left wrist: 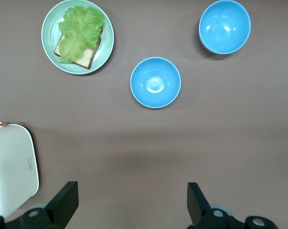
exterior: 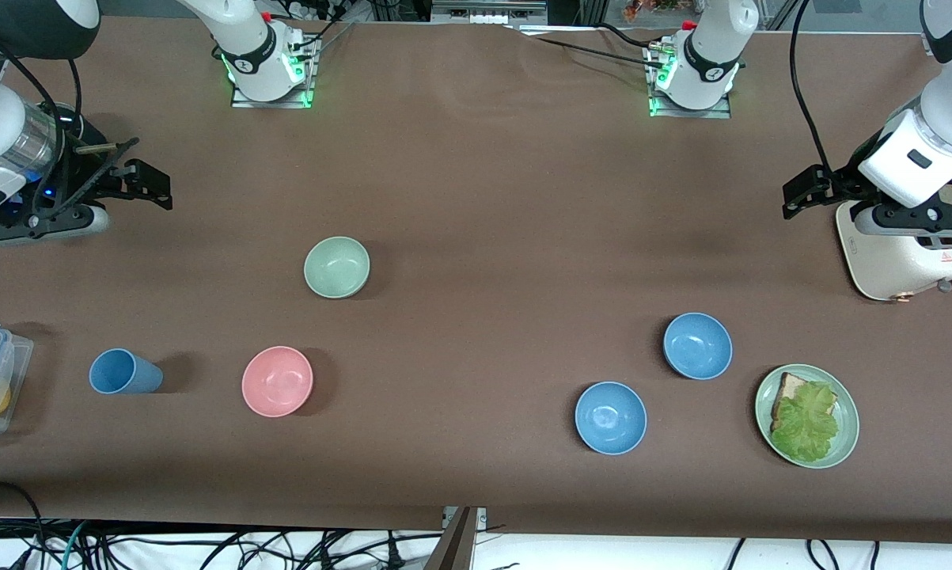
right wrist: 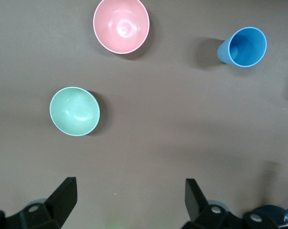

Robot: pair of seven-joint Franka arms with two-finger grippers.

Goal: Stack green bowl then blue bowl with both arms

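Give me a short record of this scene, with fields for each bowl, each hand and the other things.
green bowl: alone on the table, upright, toward the right arm's end
blue bowls: two, apart; one farther from the front camera, the other nearer
pink bowl: nearer the front camera than the green bowl
cup: blue, beside the pink bowl
plate: bread and lettuce on it, beside the blue bowls
left hand: open, holding nothing, waiting
right hand: open, holding nothing, waiting
stacking: not yet begun
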